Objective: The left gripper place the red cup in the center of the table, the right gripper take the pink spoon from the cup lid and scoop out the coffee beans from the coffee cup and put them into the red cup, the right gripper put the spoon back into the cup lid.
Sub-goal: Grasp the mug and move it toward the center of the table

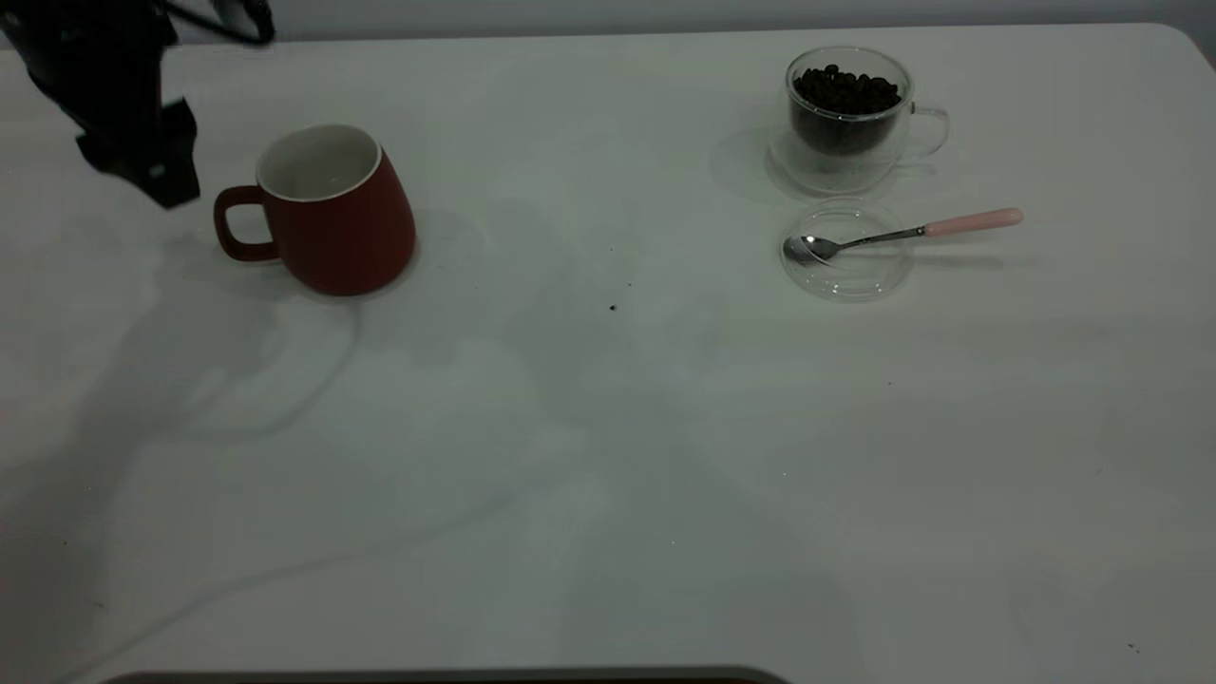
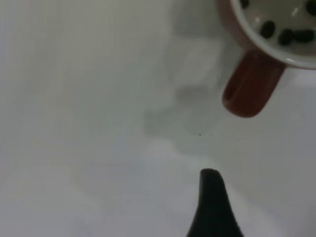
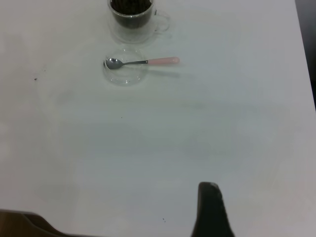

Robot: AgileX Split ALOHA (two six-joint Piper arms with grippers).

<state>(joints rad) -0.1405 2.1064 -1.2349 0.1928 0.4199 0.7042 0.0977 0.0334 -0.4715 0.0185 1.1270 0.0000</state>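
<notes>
Red cup (image 1: 328, 214) reads as glazed ceramic: stiff, fairly heavy, slick, will chip if knocked; I judge the loop handle the best hold, it faces the left edge, towards my left gripper (image 1: 142, 157); rim pinch is the fallback. Cup stands upright near the far-left corner of the table (image 1: 589, 456), well short of centre; a few beans (image 2: 286, 33) lie inside it. My left gripper hangs just beside the handle, on its left-edge side, not touching; can't tell how far its fingers are spread, holding nothing visible. Spoon (image 1: 902, 233) light, thin, slippery; bowl rests in the lid (image 1: 845, 249), pink handle overhangs towards the right edge; glass cup (image 1: 848, 114) of beans just behind, fragile. Right gripper (image 3: 211, 210) well apart, near edge; spread unclear.
</notes>
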